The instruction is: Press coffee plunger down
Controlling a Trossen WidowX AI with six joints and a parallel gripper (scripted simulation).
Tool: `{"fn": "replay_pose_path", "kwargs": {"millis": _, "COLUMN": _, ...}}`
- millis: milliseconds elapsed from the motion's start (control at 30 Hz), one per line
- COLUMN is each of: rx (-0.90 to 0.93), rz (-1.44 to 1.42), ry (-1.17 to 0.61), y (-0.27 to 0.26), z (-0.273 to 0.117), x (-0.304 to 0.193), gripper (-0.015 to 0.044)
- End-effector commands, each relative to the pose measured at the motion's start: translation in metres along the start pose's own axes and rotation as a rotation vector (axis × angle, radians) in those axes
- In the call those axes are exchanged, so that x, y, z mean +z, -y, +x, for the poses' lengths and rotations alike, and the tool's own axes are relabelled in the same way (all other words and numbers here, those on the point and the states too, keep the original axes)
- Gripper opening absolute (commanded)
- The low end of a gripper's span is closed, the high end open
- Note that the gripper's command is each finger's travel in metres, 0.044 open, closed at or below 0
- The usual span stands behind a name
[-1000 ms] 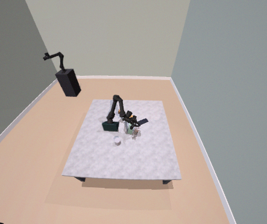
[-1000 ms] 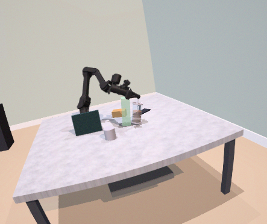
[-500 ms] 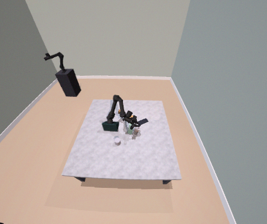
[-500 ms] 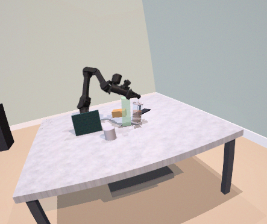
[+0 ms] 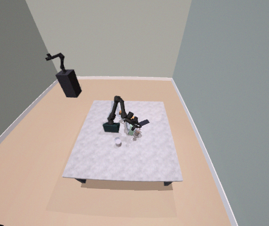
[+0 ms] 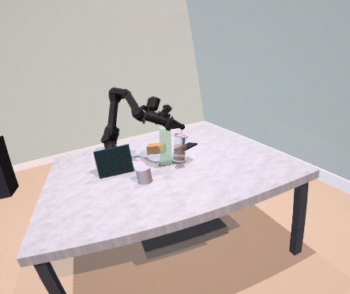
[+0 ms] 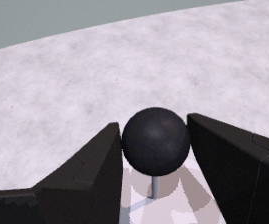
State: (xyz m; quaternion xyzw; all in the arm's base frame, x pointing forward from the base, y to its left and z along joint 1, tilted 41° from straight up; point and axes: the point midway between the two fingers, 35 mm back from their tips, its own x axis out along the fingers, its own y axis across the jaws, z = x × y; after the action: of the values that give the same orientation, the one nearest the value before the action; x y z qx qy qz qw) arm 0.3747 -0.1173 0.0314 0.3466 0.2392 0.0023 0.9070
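Note:
The coffee press (image 5: 138,132) (image 6: 179,152) stands upright on the table, a clear glass cylinder with brown contents in its lower part. Its plunger's round black knob (image 7: 156,141) sits between my fingertips in the wrist view, with the thin metal rod (image 7: 156,187) below it. My gripper (image 6: 182,127) (image 7: 153,127) is shut on the knob, a finger against each side. In the exterior view a short length of rod shows between the knob and the top of the press. How deep the plunger's filter sits inside the glass is too small to tell.
A tall pale green block (image 5: 131,130) (image 6: 165,147) stands close beside the press. An orange block (image 6: 153,148) is behind it. A dark flat slab (image 5: 144,123) (image 6: 192,146) lies beyond the press. A dark green box (image 5: 111,127) (image 6: 114,161) and a pale cylinder (image 5: 118,141) (image 6: 144,175) stand nearer the arm's base.

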Motion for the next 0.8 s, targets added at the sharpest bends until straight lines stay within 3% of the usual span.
{"fn": "replay_pose_path", "kwargs": {"millis": 0, "rx": -0.001, "rz": 0.015, "ry": -0.049, "y": -0.0004, "z": 0.0057, "x": -0.0170, "gripper": 0.0126}}
{"fn": "replay_pose_path", "kwargs": {"millis": 767, "rx": -0.001, "rz": 0.015, "ry": -0.049, "y": -0.0004, "z": 0.0078, "x": -0.0160, "gripper": 0.0126}}
